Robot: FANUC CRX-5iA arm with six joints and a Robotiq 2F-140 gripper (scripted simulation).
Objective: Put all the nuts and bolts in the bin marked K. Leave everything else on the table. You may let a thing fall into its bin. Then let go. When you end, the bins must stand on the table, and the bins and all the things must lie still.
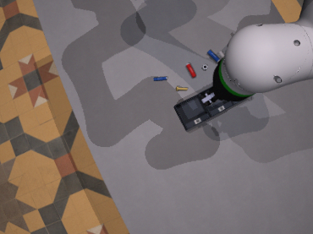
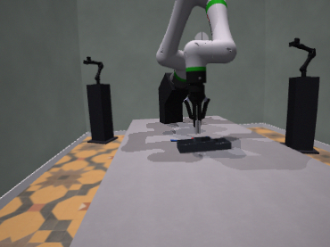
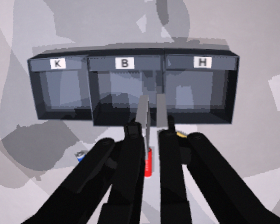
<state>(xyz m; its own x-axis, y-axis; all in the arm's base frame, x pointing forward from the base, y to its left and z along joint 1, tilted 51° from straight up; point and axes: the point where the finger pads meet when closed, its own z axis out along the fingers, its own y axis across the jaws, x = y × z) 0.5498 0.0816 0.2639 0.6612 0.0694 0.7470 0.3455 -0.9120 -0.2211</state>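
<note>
Here, three bins (image 1: 186,112), some fasteners, claw (image 3: 151,111) slightly open.
</note>
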